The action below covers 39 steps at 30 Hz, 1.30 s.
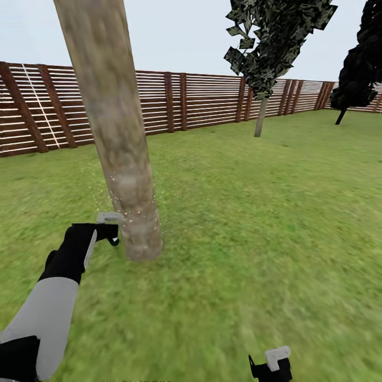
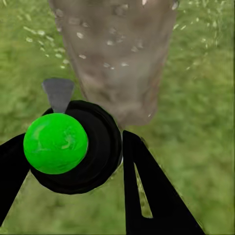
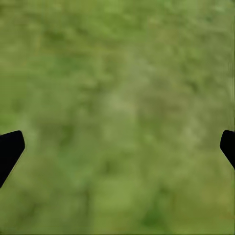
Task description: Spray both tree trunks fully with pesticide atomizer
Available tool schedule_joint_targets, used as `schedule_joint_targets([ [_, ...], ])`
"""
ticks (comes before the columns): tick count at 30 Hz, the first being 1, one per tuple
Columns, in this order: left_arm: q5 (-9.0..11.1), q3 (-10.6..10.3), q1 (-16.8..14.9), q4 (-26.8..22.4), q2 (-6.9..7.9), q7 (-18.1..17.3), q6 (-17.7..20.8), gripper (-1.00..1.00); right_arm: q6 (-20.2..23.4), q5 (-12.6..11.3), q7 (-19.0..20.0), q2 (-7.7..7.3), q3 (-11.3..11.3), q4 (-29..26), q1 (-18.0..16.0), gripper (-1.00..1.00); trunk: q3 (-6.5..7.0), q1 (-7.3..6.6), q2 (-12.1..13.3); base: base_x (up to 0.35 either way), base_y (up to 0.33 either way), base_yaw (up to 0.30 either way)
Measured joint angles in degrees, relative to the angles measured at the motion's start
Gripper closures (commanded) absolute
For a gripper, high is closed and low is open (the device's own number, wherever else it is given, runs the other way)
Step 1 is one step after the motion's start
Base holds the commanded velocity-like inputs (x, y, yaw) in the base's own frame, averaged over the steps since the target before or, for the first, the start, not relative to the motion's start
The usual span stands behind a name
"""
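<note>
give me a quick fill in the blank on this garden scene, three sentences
1. The left pincer grips a dark bottle with a bright ____ ball on it.
2. White droplets speckle the thick tree ____ in front of it.
3. The right pincer is open over nothing but ____.

Missing words: green; trunk; grass

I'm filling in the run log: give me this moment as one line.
left gripper: shut on atomizer, aimed at near tree trunk | trunk: white droplets low down | right gripper: open, over grass | far tree: by fence
</note>
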Motion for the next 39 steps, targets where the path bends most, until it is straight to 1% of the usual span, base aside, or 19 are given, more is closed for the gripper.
schedule_joint_targets([
  [1, -0.3, 0.0, -0.2, 0.0, 0.25, 0.0, 0.1, 1.0, 0.0, 0.0, 0.0, 0.0, 0.0, 0.0, 0.0, -1.0, 0.0, 0.0, 0.0, 0.0, 0.0, 0.067],
  [2, -0.6, 0.2, -0.4, -0.1, 0.95, 0.0, 0.2, 1.0, 0.0, 0.0, 0.0, -0.02, 0.0, 0.0, 0.0, -1.0, 0.0, 0.0, 0.0, 0.0, 0.0, 0.034],
  [3, -0.7, 0.3, -0.5, -0.1, 1.95, 0.0, 0.2, 1.0, 0.0, 0.0, 0.0, -0.03, 0.0, 0.0, 0.0, -1.0, 0.0, 0.0, 0.0, 0.0, 0.0, 0.011],
  [4, -0.5, 0.2, -0.5, -0.1, 3.38, -0.2, 0.2, 1.0, 0.0, -0.1, -0.1, -0.03, 0.0, 0.0, 0.0, -1.0, 0.0, 0.0, 0.0, 0.0, 0.0, 0.005],
  [5, 0.2, 0.0, -0.4, -0.1, 3.4, -0.2, 0.3, 1.0, 0.0, -0.1, -0.1, -0.07, 0.0, 0.0, 0.0, -1.0, 0.0, 0.0, 0.0, 0.0, 0.0, 0.002],
  [6, 0.8, -0.2, -0.5, -0.2, 2.3, -0.2, 0.3, 1.0, 0.0, -0.1, -0.1, -0.1, 0.0, 0.0, 0.0, -1.0, 0.0, 0.0, 0.0, 0.0, 0.0, 0.0],
  [8, 0.7, -0.4, -0.7, -0.2, -1.19, -0.1, 0.6, 1.0, 0.0, -0.1, -0.1, -0.12, 0.0, 0.0, 0.0, -1.0, 0.0, 0.0, 0.0, 0.0, 0.0, 0.0],
  [9, 0.5, -0.7, -1.3, -0.2, -2.71, 0.0, 0.8, 1.0, 0.0, -0.1, -0.1, -0.18, 0.0, 0.0, 0.0, -1.0, 0.0, 0.0, 0.0, 0.0, 0.0, 0.0],
  [10, -0.6, -0.5, -2.0, -0.2, -2.16, 0.0, 0.8, 1.0, 0.0, -0.1, -0.1, -0.2, 0.0, 0.0, 0.0, -1.0, 0.0, 0.0, 0.0, 0.0, 0.0, 0.0],
  [11, -0.8, -0.5, -2.3, -0.3, -1.25, 0.0, 0.9, 1.0, 0.0, -0.1, -0.1, -0.21, 0.0, 0.0, 0.0, -1.0, 0.0, 0.0, 0.0, 0.0, 0.0, 0.0],
  [12, -0.8, -0.4, -2.2, -0.3, 0.14, -0.2, 1.3, 1.0, 0.0, -0.1, -0.1, -0.21, 0.0, 0.0, 0.0, -1.0, 0.0, 0.0, 0.0, 0.0, 0.0, 0.0],
  [13, -0.5, -0.5, -1.9, -0.3, 0.87, -0.3, 1.5, 1.0, 0.0, -0.1, -0.1, -0.21, 0.0, 0.0, 0.0, -1.0, 0.0, 0.0, 0.0, 0.0, -0.015, 0.0],
  [14, -0.1, -0.7, -1.6, -0.7, 1.1, -0.3, 1.5, 1.0, 0.0, -0.1, -0.1, -0.21, -0.1, 0.0, 0.0, -1.0, 0.0, 0.0, 0.0, 0.0, -0.154, 0.0],
  [17, -0.2, -0.8, -1.5, -1.4, 0.82, -0.1, 1.4, 1.0, 0.0, -0.1, -0.2, -0.2, 0.0, 0.0, 0.0, -1.0, 0.0, 0.0, 0.0, 0.0, -0.247, 0.0],
  [25, -0.2, -0.7, -2.3, -1.7, 0.83, -0.1, 1.5, 1.0, 0.0, -0.1, -0.2, -0.13, 0.0, 0.0, 0.0, -1.0, 0.0, 0.0, 0.0, 0.0, -0.272, 0.004],
  [29, 0.0, -0.7, -2.4, -1.9, 0.63, 0.0, 1.5, 1.0, 0.0, -0.1, -0.2, -0.12, 0.0, 0.0, 0.0, -1.0, 0.0, 0.0, 0.0, 0.036, -0.273, 0.208],
  [31, 0.0, -0.7, -2.3, -3.7, 0.62, 0.0, 1.6, 1.0, 0.0, -0.1, -0.2, -0.12, 0.0, 0.0, 0.0, -1.0, 0.0, 0.0, 0.0, 0.087, -0.273, 0.273],
  [33, -0.1, -0.7, -2.3, -4.3, 0.62, 0.0, 1.7, 1.0, 0.0, -0.1, -0.2, -0.12, 0.0, 0.0, 0.0, -1.0, 0.0, 0.0, 0.0, 0.111, -0.27, 0.224],
  [39, 0.0, -0.7, -2.2, -4.5, 0.54, 0.0, 1.7, 1.0, 0.0, -0.1, -0.2, -0.13, 0.0, 0.0, 0.0, -1.0, 0.0, 0.0, 0.0, 0.21, -0.212, 0.014],
])
